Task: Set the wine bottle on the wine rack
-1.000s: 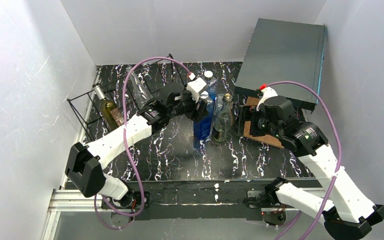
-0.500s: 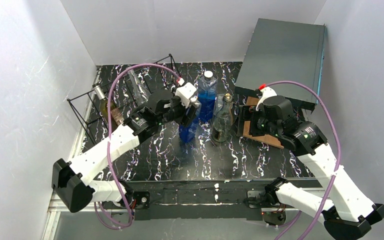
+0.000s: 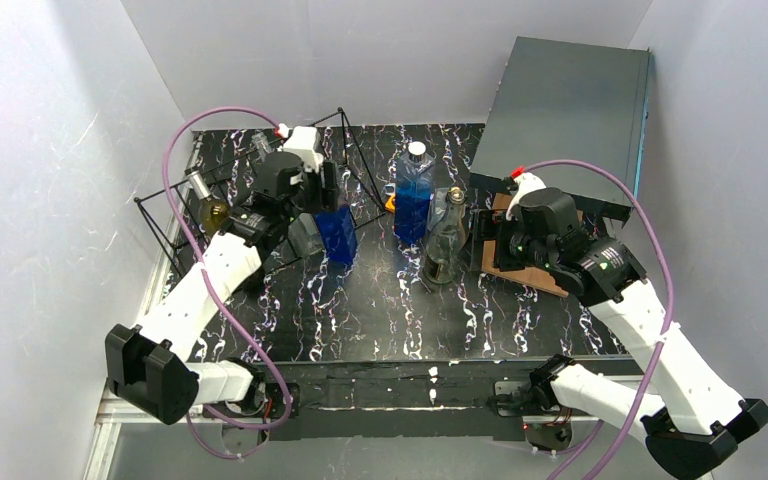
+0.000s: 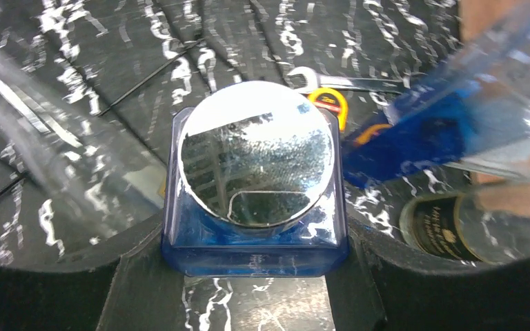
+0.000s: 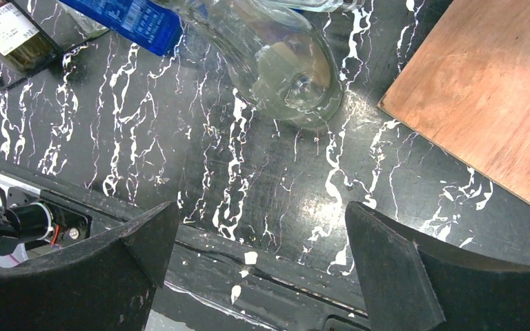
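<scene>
Wine bottle point(image 4: 255, 172): blue, square-shouldered, round mirrored cap, clamped in left pincer point(image 4: 255, 241); right pincer point(image 5: 262, 217) apart.

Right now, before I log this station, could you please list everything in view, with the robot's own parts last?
wine rack: one, black wire, far left of the table
olive-green bottle: one, silver cap, in the rack's left end
clear bottle: one, in the rack behind the left arm, mostly hidden
square blue bottle: one, silver cap, held beside the rack
tall blue bottle: one, white cap, standing mid-table
round glass bottle: one, clear, right of the tall blue one
spanner: one, silver, on the table
wooden board: one, brown, by the box
box: one, dark grey, far right
table: one, black, white-veined
left gripper: closed on the square blue bottle
right gripper: open, empty
</scene>
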Controlling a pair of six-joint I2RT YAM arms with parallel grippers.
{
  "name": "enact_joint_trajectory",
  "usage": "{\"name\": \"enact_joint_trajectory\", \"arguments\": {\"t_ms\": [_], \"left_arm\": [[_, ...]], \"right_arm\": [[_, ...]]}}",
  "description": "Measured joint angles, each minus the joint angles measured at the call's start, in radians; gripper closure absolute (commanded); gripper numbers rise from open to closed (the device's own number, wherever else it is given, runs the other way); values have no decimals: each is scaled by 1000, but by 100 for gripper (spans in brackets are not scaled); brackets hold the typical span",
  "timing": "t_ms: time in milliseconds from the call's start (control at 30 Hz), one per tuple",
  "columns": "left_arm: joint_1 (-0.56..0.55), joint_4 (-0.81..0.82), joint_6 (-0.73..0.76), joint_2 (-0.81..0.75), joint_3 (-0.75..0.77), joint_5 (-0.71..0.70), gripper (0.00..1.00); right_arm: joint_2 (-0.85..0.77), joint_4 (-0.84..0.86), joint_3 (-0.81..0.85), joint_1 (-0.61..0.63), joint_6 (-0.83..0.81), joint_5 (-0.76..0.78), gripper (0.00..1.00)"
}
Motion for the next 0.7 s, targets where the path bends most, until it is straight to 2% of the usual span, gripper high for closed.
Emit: {"name": "enact_joint_trajectory", "arguments": {"t_ms": [100,267,500,633,700], "left_arm": [[50,-24,-34,0,4,-21,100],[49,-101,-32,-19,47,-51,100],[47,-134,4,-174,60,-104,100],[57,-116,39,-264,63,-196,100],[56,-143,14,-248,101,-300,100]], "right_arm": [[-1,1,0,0,0,-1,0],[-1,1,0,0,0,0,0],[0,11,-14,0,0,-3,0],[19,22,-14,0,0,-11,0],[21,24,-14,0,0,-11,0]]}}
